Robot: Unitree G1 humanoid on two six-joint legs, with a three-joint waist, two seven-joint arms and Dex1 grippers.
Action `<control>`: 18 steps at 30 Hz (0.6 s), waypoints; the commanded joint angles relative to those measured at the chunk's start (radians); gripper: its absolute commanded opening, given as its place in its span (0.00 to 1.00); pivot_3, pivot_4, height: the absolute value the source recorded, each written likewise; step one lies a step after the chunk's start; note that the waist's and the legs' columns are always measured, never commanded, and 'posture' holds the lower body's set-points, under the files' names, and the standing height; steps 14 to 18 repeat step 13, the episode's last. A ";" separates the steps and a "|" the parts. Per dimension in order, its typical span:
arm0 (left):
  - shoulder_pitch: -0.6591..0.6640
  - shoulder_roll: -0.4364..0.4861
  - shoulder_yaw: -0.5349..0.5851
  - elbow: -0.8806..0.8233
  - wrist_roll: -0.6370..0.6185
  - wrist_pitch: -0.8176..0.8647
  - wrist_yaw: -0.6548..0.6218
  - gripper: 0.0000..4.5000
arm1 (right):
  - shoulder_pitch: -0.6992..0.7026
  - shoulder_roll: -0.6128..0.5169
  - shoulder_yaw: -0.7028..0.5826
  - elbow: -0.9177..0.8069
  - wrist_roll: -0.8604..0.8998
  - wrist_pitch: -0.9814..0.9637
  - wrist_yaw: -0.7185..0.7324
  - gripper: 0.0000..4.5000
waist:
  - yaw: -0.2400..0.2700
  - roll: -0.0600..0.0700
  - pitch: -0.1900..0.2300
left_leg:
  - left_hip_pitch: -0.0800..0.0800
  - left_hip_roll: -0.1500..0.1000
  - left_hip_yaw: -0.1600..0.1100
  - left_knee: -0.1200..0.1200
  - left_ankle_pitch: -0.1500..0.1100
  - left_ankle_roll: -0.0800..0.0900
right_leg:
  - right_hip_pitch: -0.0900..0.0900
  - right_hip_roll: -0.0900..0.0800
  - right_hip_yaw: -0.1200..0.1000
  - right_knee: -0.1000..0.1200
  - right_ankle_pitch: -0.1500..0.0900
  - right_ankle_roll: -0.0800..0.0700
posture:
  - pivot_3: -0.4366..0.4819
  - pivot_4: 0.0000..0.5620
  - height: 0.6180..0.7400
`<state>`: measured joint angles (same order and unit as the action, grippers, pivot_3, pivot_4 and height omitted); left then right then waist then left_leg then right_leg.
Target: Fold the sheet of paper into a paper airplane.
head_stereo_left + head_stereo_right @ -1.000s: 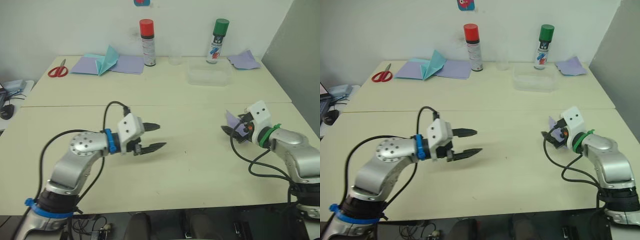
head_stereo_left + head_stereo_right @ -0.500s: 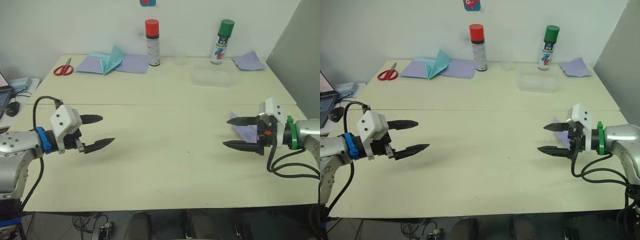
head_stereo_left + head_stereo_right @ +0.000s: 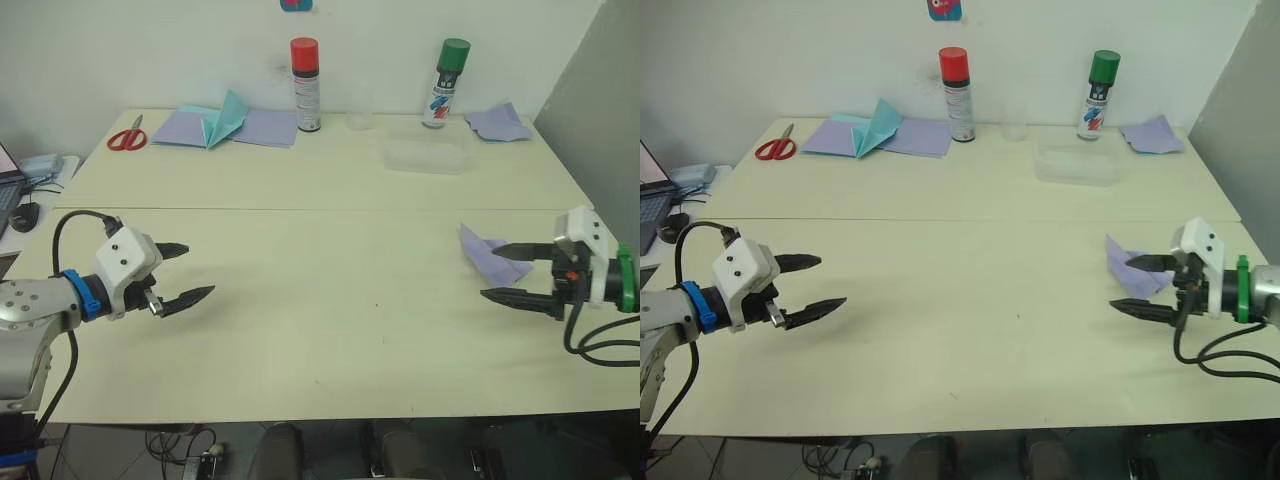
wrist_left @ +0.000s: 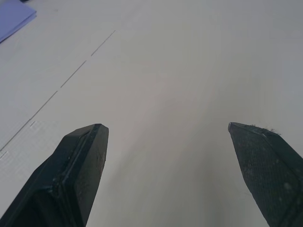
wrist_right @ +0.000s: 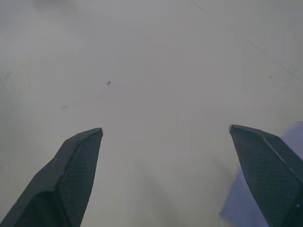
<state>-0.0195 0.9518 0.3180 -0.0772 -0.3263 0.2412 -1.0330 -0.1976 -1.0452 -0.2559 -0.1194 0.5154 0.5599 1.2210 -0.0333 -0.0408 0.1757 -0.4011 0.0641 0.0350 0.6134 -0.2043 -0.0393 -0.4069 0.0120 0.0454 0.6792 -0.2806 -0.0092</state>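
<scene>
The cream table [image 3: 330, 330] filled most of the frame. At the left edge the left gripper [image 3: 194, 271] hovered over bare tabletop, its fingers spread wide and holding nothing. At the right edge the right gripper [image 3: 507, 271] was likewise spread wide and empty. The paper airplane [image 3: 484, 254], a small lavender wedge, lay on the table at centre right, just beside the right gripper's upper finger; whether they touched could not be told. Flat lavender sheets [image 3: 262, 127] sat at upper left.

Lavender paper airplane [image 3: 486, 256], cream table [image 3: 330, 320]
</scene>
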 commanded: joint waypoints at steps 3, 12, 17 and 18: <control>0.045 -0.022 0.040 -0.035 -0.001 -0.037 0.024 0.99 | 0.067 -0.020 -0.066 0.021 -0.018 -0.072 0.023 1.00 | 0.000 0.000 0.000 | 0.000 0.000 0.000 0.000 0.000 0.000 | 0.000 0.000 0.000 0.000 0.000 0.000 | 0.48 0.27 1.00; 0.022 -0.023 0.043 -0.028 -0.030 -0.010 0.032 0.99 | 0.060 -0.023 -0.054 0.029 -0.015 -0.070 0.024 1.00 | -0.001 0.000 0.000 | 0.002 0.000 0.000 0.001 0.000 0.000 | 0.001 0.001 0.000 0.001 0.000 0.001 | 0.48 0.27 1.00; 0.031 -0.017 0.045 -0.032 -0.020 -0.015 0.033 0.99 | 0.059 -0.025 -0.054 0.031 -0.016 -0.068 0.026 1.00 | -0.001 0.000 0.000 | 0.002 0.000 0.000 0.001 0.000 0.000 | 0.001 0.001 0.000 0.001 0.000 0.001 | 0.48 0.27 1.00; 0.031 -0.017 0.045 -0.032 -0.020 -0.015 0.033 0.99 | 0.059 -0.025 -0.054 0.031 -0.016 -0.068 0.026 1.00 | -0.001 0.000 0.000 | 0.002 0.000 0.000 0.001 0.000 0.000 | 0.001 0.001 0.000 0.001 0.000 0.001 | 0.48 0.27 1.00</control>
